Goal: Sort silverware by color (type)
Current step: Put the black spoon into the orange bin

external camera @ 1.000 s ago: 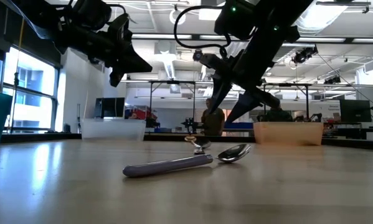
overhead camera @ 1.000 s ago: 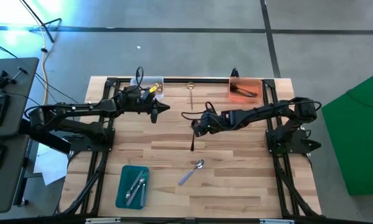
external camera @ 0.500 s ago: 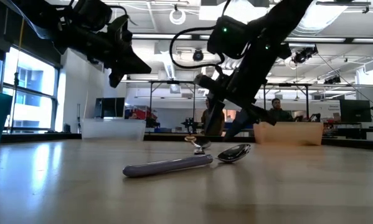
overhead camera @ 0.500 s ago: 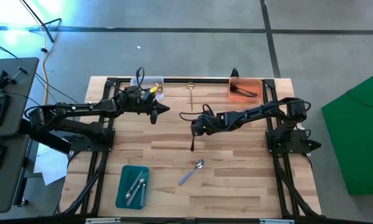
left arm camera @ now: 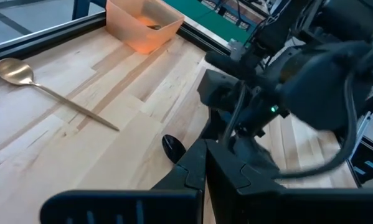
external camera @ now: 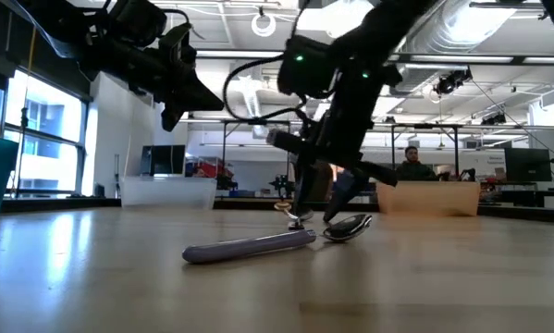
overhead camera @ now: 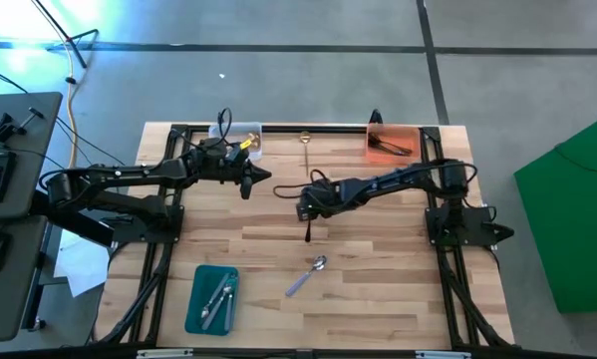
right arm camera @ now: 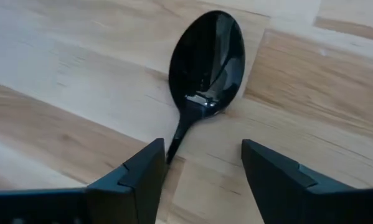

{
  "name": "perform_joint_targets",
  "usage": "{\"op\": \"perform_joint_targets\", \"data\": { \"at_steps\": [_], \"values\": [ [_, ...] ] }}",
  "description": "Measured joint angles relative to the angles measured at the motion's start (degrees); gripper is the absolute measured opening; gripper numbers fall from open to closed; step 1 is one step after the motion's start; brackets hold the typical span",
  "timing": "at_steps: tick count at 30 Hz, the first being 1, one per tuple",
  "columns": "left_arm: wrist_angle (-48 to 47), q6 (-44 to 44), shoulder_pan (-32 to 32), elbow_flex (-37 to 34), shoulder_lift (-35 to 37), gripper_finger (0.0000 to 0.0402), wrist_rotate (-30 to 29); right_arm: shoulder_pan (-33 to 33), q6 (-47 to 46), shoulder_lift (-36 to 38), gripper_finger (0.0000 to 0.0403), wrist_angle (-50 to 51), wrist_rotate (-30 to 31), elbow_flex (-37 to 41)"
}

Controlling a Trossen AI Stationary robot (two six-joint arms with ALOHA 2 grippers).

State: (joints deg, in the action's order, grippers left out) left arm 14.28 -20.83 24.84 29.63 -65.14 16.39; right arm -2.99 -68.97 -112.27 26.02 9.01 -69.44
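A black spoon (overhead camera: 308,227) lies flat on the table's middle, its bowl (right arm camera: 208,56) toward my right gripper's camera. My right gripper (right arm camera: 202,168) is open and low over it, fingers either side of the handle (right arm camera: 175,140), which runs close along one finger (right arm camera: 146,171). In the low view, my right gripper (external camera: 318,211) reaches almost to the tabletop. A gold spoon (overhead camera: 304,140) lies near the far edge. A silver spoon with a lilac handle (overhead camera: 306,276) lies nearer. My left gripper (overhead camera: 264,177) hovers shut, high over the table's left middle.
An orange tray (overhead camera: 393,143) with black spoons sits at the far right, a clear tray (overhead camera: 242,140) at the far left, and a teal tray (overhead camera: 211,297) with silver spoons at the near left. A dark frame edges the table. People sit in the room beyond.
My right gripper has moved a little toward the table's left and come down onto the black spoon's place, its fingers now close to the tabletop. The spoons have stayed where they were.
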Motion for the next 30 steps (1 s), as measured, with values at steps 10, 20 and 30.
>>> {"op": "perform_joint_targets", "data": {
  "at_steps": [10,20,30],
  "values": [
    [-0.5,0.0,0.0,0.0,0.0,0.0000,0.1,-2.4,3.8,-4.9,0.0116,10.8,-3.8,-8.0],
    [-0.5,-0.1,0.0,0.0,0.0,0.0000,0.0,-4.6,11.6,-3.6,0.0011,12.8,-7.6,-7.5],
    [-0.4,-1.5,0.0,0.0,0.0,0.0000,-0.2,-10.8,25.7,5.1,0.0003,22.7,-10.0,-7.4]
  ]
}}
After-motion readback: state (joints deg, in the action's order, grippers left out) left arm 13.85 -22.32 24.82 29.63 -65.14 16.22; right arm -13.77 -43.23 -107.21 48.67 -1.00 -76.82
